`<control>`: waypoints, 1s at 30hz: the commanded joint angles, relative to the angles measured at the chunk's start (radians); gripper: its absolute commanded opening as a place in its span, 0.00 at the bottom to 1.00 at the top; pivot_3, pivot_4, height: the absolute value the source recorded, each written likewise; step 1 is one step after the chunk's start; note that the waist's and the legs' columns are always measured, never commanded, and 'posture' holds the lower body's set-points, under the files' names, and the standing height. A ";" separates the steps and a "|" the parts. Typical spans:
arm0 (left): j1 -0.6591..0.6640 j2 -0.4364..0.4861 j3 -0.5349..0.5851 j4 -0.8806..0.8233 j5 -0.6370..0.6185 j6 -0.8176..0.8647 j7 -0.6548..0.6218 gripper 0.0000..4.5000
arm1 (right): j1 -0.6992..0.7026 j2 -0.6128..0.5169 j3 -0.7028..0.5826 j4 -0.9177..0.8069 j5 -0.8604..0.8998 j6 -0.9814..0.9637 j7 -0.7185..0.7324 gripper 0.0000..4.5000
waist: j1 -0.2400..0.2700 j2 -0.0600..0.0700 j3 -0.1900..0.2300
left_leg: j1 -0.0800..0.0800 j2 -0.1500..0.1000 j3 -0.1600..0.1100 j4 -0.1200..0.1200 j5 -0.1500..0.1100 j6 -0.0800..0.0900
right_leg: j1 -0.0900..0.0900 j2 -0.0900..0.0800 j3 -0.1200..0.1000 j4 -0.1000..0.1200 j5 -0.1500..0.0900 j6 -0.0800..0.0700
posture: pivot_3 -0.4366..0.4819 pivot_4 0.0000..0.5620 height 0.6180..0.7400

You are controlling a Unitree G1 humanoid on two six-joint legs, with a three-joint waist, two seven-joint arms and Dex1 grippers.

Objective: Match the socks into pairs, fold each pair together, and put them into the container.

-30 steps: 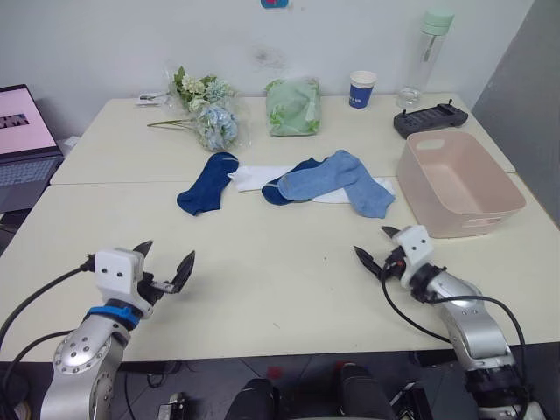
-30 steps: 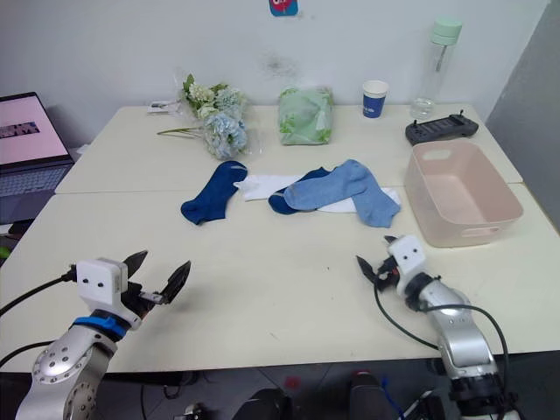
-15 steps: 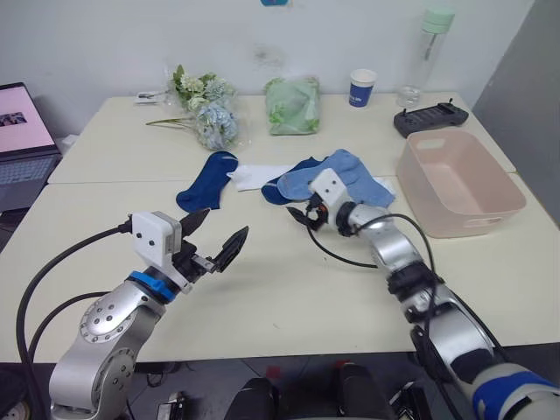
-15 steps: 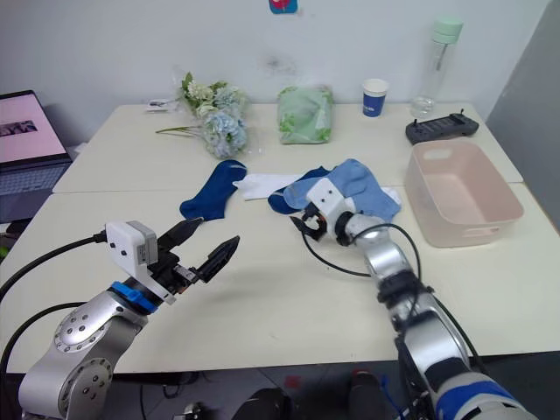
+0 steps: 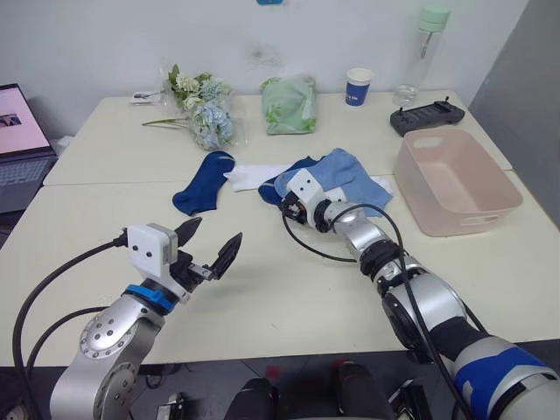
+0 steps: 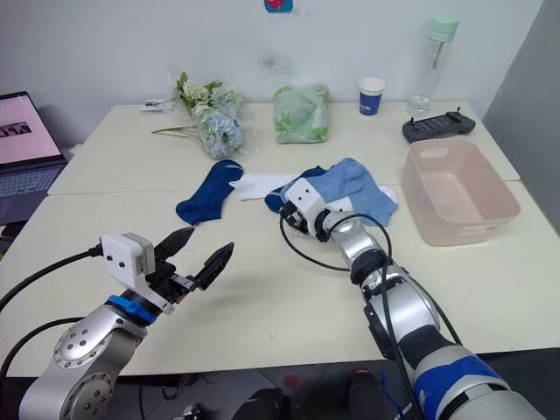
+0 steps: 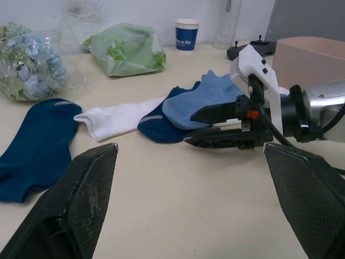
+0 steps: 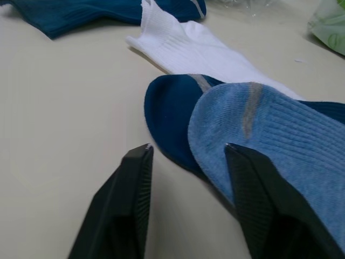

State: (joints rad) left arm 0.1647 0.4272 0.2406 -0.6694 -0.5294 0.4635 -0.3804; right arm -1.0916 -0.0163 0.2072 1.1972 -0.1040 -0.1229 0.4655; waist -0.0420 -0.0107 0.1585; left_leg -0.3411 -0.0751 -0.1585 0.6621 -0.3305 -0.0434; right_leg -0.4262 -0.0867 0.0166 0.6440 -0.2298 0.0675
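Several socks lie mid-table: a navy sock (image 5: 203,182), a white sock (image 5: 254,175), a second navy sock (image 8: 170,116) partly under a light blue sock (image 5: 337,171), and more white fabric (image 5: 378,185) beneath on the right. My right gripper (image 5: 287,213) rests low at the pile's near edge. Its fingers (image 8: 132,210) stand a narrow gap apart, with the light blue and navy toes just ahead and nothing held. My left gripper (image 5: 219,229) hovers wide open over bare table, nearer to me. The pink container (image 5: 455,179) stands empty at the right.
Along the back of the table are a flower bunch (image 5: 206,114), a pale green bag (image 5: 289,103), a paper cup (image 5: 357,86), a bottle (image 5: 420,52) and a black controller (image 5: 429,115). A laptop (image 5: 17,131) sits at far left.
My right arm has swung from the near right edge up to the sock pile, and its fingers have narrowed. My left gripper has lifted and moved inward, still wide open.
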 commanded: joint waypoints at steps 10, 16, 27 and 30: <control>-0.008 -0.002 -0.007 -0.025 0.011 -0.027 0.003 1.00 | -0.057 -0.018 -0.032 0.041 -0.035 -0.064 -0.018 0.01 | -0.005 0.000 0.000 | 0.000 0.000 0.000 0.000 0.000 0.000 | 0.000 0.000 0.000 0.000 0.000 0.000 | 0.48 0.27 1.00; -0.002 0.006 0.001 -0.027 0.004 -0.022 -0.005 1.00 | -0.030 -0.037 -0.022 -0.012 -0.024 -0.108 0.110 0.01 | -0.006 0.000 0.000 | 0.000 0.000 0.000 0.000 0.000 0.000 | 0.000 0.000 0.000 0.000 0.000 0.000 | 0.48 0.27 1.00; 0.009 0.152 0.177 -0.006 -0.311 0.162 -0.099 1.00 | 0.356 -0.289 0.146 -0.688 0.126 -0.198 0.901 0.01 | 0.007 0.001 0.001 | -0.002 0.000 -0.002 0.001 0.000 0.000 | 0.000 -0.001 -0.002 -0.001 0.000 0.001 | 0.48 0.27 1.00; -0.002 0.191 0.176 0.018 -0.316 0.173 -0.115 1.00 | 0.469 -0.389 0.155 -0.917 0.247 -0.079 1.031 0.01 | 0.010 0.001 0.001 | -0.002 0.000 -0.002 0.001 0.000 0.000 | 0.000 -0.001 -0.002 -0.001 -0.001 0.001 | 0.48 0.27 1.00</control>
State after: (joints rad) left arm 0.1725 0.6098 0.4086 -0.6448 -0.8255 0.6328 -0.4787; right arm -0.6288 -0.3917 0.3598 0.4061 0.0693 -0.2406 1.4233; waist -0.0318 -0.0097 0.1596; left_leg -0.3429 -0.0747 -0.1603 0.6629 -0.3306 -0.0433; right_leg -0.4256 -0.0873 0.0150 0.6430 -0.2303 0.0684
